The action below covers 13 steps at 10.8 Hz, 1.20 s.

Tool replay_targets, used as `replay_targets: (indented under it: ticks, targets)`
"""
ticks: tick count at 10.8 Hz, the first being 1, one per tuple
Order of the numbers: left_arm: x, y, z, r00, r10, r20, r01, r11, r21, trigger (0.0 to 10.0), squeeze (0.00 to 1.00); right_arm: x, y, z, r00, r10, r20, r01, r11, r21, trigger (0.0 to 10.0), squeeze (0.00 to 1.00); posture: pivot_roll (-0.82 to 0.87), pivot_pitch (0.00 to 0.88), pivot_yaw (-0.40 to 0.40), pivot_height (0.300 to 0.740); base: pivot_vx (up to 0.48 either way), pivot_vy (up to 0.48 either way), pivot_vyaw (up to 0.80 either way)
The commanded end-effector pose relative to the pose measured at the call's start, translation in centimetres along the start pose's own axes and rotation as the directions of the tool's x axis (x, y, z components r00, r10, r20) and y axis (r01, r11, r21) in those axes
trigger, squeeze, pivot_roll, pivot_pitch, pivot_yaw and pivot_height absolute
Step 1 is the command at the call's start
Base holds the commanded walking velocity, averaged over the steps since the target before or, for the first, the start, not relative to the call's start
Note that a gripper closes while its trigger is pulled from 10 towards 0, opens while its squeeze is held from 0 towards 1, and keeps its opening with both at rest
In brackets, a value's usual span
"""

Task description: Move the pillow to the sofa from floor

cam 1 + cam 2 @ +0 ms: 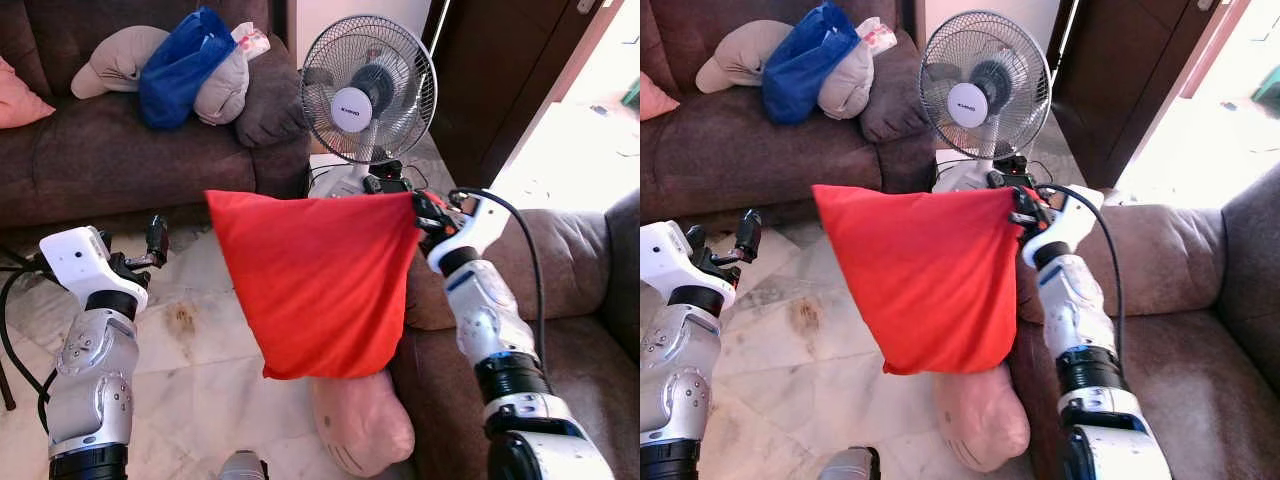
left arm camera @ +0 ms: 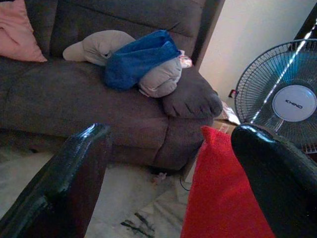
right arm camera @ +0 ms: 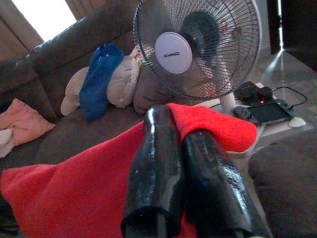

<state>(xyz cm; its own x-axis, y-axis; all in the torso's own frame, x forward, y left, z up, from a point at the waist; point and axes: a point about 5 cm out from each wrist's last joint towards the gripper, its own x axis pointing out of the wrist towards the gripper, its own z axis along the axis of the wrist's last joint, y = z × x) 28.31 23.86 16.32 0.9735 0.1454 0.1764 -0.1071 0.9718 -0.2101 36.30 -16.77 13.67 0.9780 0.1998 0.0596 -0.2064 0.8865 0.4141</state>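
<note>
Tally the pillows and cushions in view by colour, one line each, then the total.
Red: 1, the red pillow pinched by the right gripper
Pink: 2, the pink cushion on the sofa, the pink pillow on the floor
Beige: 2, the pillows on either side of the blue bundle on the sofa
Total: 5

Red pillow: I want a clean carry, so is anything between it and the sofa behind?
Nothing visible blocks it. The right hand holds the red pillow by a corner above open marble floor; the fan stands beside the sofa, off that line.
</note>
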Motion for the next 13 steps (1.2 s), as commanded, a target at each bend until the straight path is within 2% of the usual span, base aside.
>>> replay_targets:
  ticks: [1, 9, 12, 13]
  targets:
    - [0.1, -1.0, 0.4, 0.999, -0.039, 0.009, 0.039, 0.999, -0.003, 10.0, 0.0, -0.5, -1.6, 1.2, 0.997, -0.067, 0.041, 0.069, 0.997, -0.047, 10.0, 0.0, 0.18, 0.054, -0.07, 0.74, 0.0, 0.0, 0.0]
    - [0.4, -2.4, -0.1, 0.997, -0.077, -0.005, 0.076, 0.996, -0.036, 10.0, 0.0, -1.8, -3.6, 1.8, 0.991, -0.118, 0.062, 0.123, 0.987, -0.101, 10.0, 0.0, 0.17, 0.07, -0.06, 0.74, 0.0, 0.0, 0.0]
    - [0.5, -2.7, -0.2, 0.996, -0.084, -0.005, 0.084, 0.996, -0.042, 10.0, 0.0, -2.5, -4.5, 1.4, 0.985, -0.169, 0.041, 0.173, 0.974, -0.146, 10.0, 0.0, 0.17, 0.07, -0.059, 0.74, 0.0, 0.0, 0.0]
    - [0.5, -2.8, -0.2, 0.996, -0.084, -0.007, 0.084, 0.996, -0.044, 10.0, 0.0, -2.8, -5.1, 0.9, 0.976, -0.215, 0.013, 0.214, 0.957, -0.195, 10.0, 0.0, 0.17, 0.069, -0.059, 0.74, 0.0, 0.0, 0.0]
